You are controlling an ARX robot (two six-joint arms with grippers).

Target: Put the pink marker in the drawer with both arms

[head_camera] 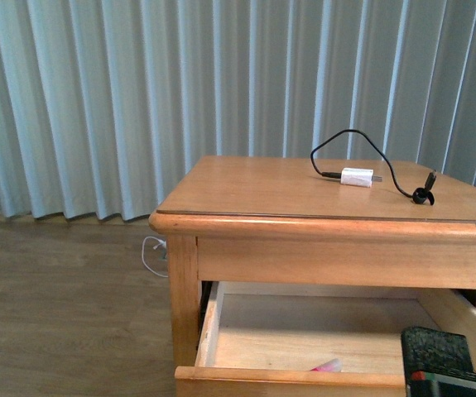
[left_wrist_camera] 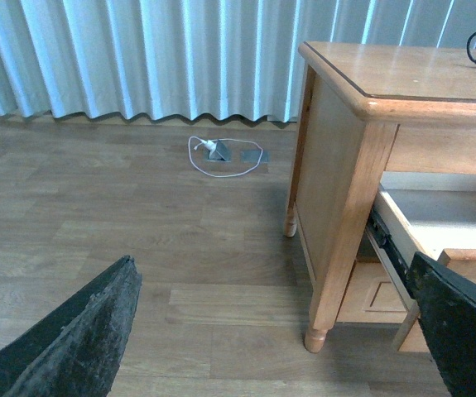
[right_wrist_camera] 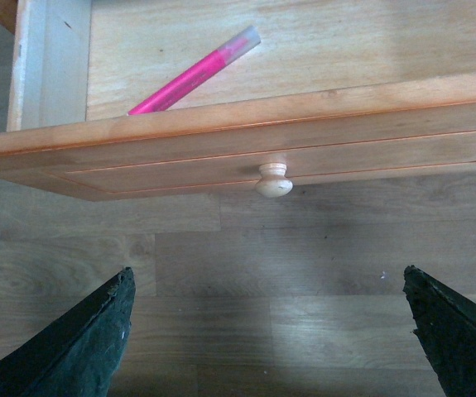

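**Front view.** The cabinet (head_camera: 262, 186) stands before a pale curtain (head_camera: 97, 99). A white charger (head_camera: 357, 177) with a black cable (head_camera: 391, 169) lies on its top. The drawer (head_camera: 262, 378) below the top is pulled out. Only a small pink tip of the pink marker (head_camera: 327, 365) shows above the drawer's front rim; the rest is hidden behind that rim. A black, rough-surfaced arm part (head_camera: 436, 354) sits in the lower right corner. The frame cuts it off, and no fingers can be made out here.

**Left wrist view.** The left gripper (left_wrist_camera: 271, 273) hangs over the wood floor (left_wrist_camera: 138, 223) beside the cabinet, with its two black fingers (left_wrist_camera: 80, 339) spread wide and nothing between them. Both fingers run off the picture's edge. The drawer shows from the side, drawn out of the cabinet body, and its far end is covered by one finger. The marker cannot be seen from here. A white cord (left_wrist_camera: 225, 153) lies on the floor near the curtain.

**Right wrist view.** The right gripper (right_wrist_camera: 266, 277) is spread wide and empty, in front of the drawer front and apart from it. Only the finger ends are in frame. The round pale knob (right_wrist_camera: 273, 179) is untouched. The pink marker lies at a slant on the drawer's floor, near one side wall. Its pale cap end points toward the back, and its other end is hidden behind the front panel.
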